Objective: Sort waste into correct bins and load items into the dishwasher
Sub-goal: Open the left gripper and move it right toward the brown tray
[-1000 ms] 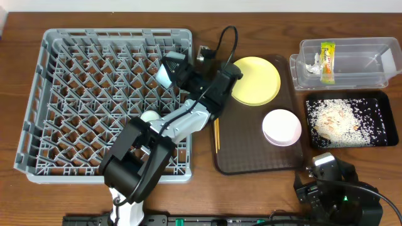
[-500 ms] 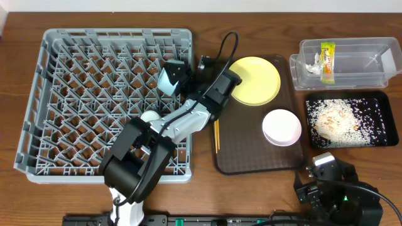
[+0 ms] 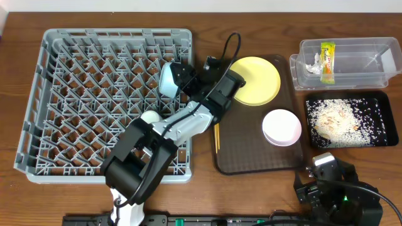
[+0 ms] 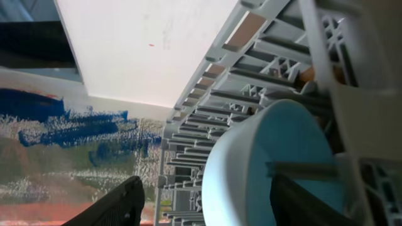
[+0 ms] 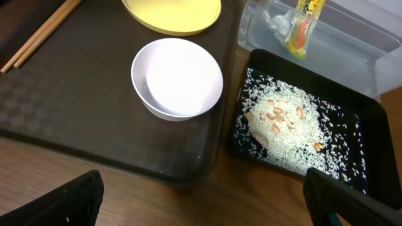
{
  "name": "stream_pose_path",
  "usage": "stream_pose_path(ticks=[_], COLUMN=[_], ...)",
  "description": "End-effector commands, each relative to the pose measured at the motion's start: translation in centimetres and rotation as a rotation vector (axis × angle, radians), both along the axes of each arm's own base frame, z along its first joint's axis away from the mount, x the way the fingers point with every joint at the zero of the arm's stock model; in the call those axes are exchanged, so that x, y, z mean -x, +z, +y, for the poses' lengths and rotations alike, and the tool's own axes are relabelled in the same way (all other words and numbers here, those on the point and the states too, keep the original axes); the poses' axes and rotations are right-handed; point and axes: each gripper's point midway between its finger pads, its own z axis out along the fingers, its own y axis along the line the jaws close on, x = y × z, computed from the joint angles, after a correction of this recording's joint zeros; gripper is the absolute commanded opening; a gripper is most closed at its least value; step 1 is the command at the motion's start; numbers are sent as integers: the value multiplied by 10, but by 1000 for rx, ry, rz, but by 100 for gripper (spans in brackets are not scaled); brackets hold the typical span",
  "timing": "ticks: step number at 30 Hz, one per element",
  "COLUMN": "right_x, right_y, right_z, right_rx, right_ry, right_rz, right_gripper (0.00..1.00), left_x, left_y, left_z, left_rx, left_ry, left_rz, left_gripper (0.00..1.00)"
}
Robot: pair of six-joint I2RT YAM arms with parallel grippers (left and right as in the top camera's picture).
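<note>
Left wrist: left gripper (image 4: pixel 210 202) half-open, straddling light blue bowl (image 4: pixel 276 141).

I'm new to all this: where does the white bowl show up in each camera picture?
Overhead: the white bowl sits right of centre, on the brown tray.
Left wrist: not in it.
Right wrist: the white bowl is upper centre.
Shared landmark: the yellow plate, just above the bowl in both pictures.

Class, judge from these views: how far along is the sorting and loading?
Done: wrapper and tissue in clear tub, rice in black tray, cup in rack. In hand: light blue bowl at left gripper, at rack. Left: yellow plate, white bowl, chopsticks.
</note>
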Motion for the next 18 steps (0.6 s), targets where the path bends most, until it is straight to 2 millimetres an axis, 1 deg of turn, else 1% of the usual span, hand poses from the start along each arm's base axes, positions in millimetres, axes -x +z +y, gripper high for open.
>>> stream_pose_path(ticks=[1, 5, 8, 18], right_x=[1, 1, 1, 1], right_y=[-1, -1, -1, -1], right_z=[0, 0, 0, 0], right_rx=[1, 1, 1, 1], right_ry=[4, 4, 4, 4], right_rz=[3, 3, 3, 3], right_gripper=[99, 99, 99, 99], left_x=[-4, -4, -4, -9], left_y=[12, 18, 28, 85], left_z=[-4, -4, -5, -8], left_rx=[42, 54, 82, 251], left_ry=[4, 3, 4, 7], left_rz=[-47, -60, -94, -307], left_gripper=[64, 64, 64, 64])
